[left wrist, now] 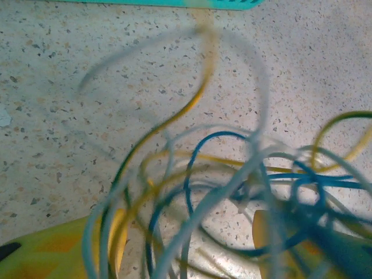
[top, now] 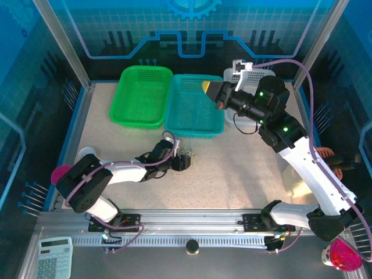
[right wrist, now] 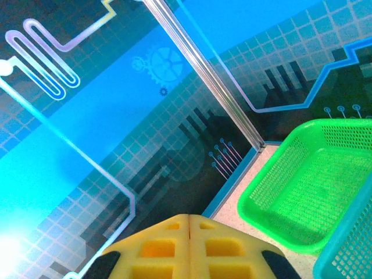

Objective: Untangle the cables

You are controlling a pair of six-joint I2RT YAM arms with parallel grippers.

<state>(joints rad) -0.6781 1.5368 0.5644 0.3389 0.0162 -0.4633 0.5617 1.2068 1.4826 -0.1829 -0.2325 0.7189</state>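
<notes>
Landmark: teal basket [top: 195, 132], rectangular, moulded plastic mesh with a solid rim.
Cables [left wrist: 187, 180]: a loose knot of hair-thin wires in yellow, whitish and dark blue. It lies on the bench [top: 244, 168] just in front of the teal basket's near rim.
Cable form: springy open loops that cross and thread through one another, so they will probably shift as one clump when pulled.
Left tool [left wrist: 186, 244]: low at the knot, in front of the teal basket. The yellow fingers stand apart with loops between them. Whether any wire is pinched cannot be told.
Right tool [right wrist: 190, 224]: raised above the teal basket's far right corner. The ribbed yellow pads meet at a seam with a thin wire likely held, drawn up from the knot.
Bench surface: pale speckled stone-look finish, matt and flat.
Green basket [top: 116, 99]: touching the teal basket's left side, same mesh build.
</notes>
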